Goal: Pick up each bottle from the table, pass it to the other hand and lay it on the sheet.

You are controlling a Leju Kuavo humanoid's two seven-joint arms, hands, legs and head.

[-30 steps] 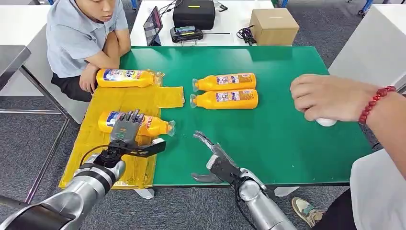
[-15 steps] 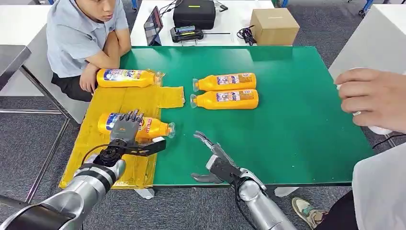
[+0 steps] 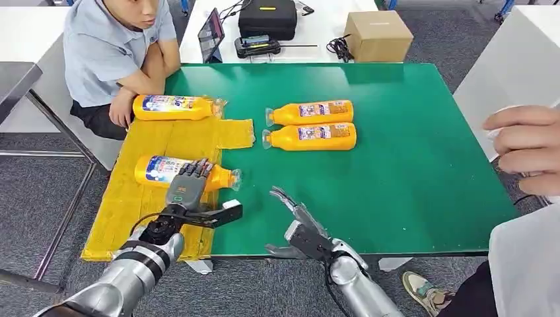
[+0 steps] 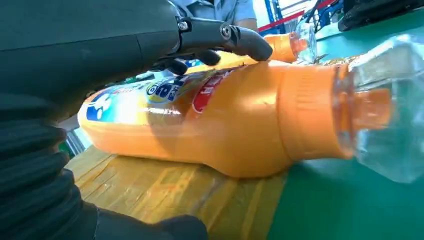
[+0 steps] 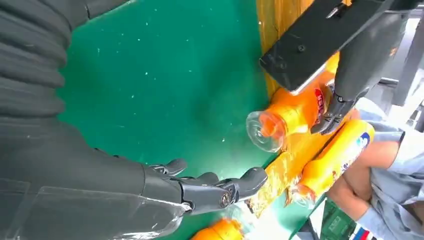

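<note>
An orange bottle [image 3: 155,170] [image 4: 225,125] [image 5: 290,117] lies on the yellow sheet [image 3: 165,142], its clear cap pointing right. My left hand [image 3: 188,195] [image 5: 350,55] hovers over its near side with fingers [image 4: 240,40] arched above the label and the thumb spread wide, gripping nothing. A second bottle [image 3: 173,107] [image 5: 335,160] lies at the sheet's far end. Two more bottles [image 3: 310,113] [image 3: 310,137] lie side by side on the green table [image 3: 409,165]. My right hand [image 3: 297,221] [image 5: 200,190] is open above the table's front edge.
A seated person [image 3: 112,53] leans an arm on the far left corner, beside the far bottle. Another person's hand [image 3: 525,148] holds something white past the right edge. A box [image 3: 378,36], a tablet and a black case sit on the white table behind.
My left hand has moved slightly right and toward me, still over the near bottle. The person's hand on the right has pulled away past the table edge. My right hand has sunk a little.
</note>
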